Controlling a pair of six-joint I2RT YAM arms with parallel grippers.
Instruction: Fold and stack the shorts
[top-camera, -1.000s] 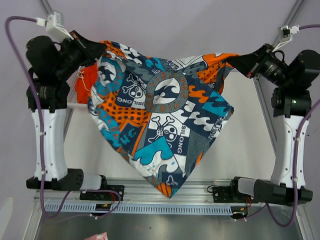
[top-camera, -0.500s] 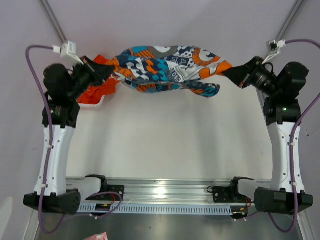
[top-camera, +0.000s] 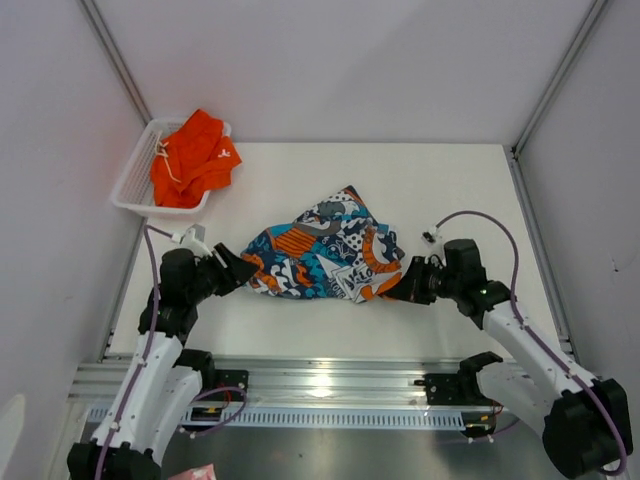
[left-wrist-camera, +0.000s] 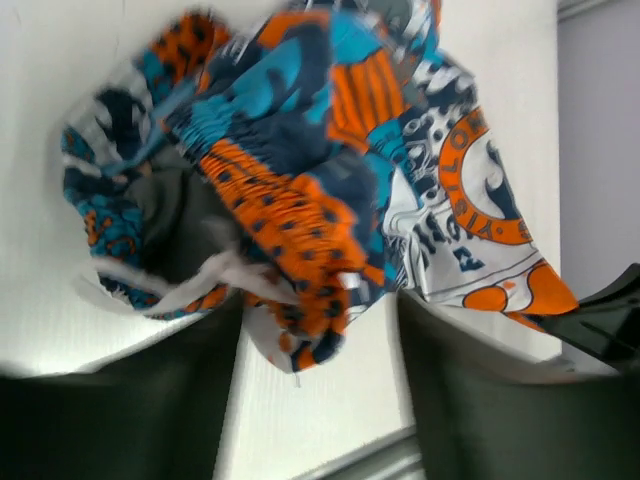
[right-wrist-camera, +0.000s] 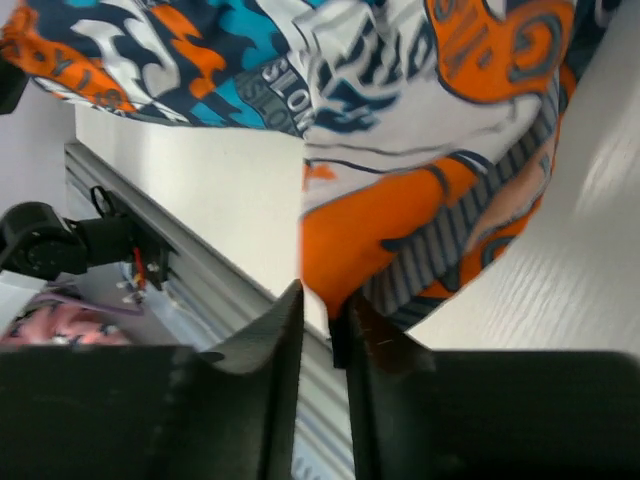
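The printed shorts (top-camera: 325, 250) lie crumpled in a heap at the middle of the table. My left gripper (top-camera: 243, 268) is at their left edge, low over the table. In the left wrist view it (left-wrist-camera: 318, 330) is open, with the waistband (left-wrist-camera: 290, 240) just beyond the fingertips and nothing between them. My right gripper (top-camera: 400, 285) is at the right edge of the heap. Its jaws (right-wrist-camera: 322, 300) stand a narrow gap apart, and an orange corner of the shorts (right-wrist-camera: 380, 240) is still between the fingertips. The orange shorts (top-camera: 195, 155) lie bunched in the white basket (top-camera: 135, 178).
The basket sits at the far left against the side wall. A metal rail (top-camera: 320, 385) with both arm bases runs along the near edge of the table. Slanted frame posts (top-camera: 555, 85) and walls close in the back and sides.
Both arms have come down from holding the printed shorts stretched in the air. The shorts now lie on the table. The left jaws have opened and the right jaws have parted slightly.
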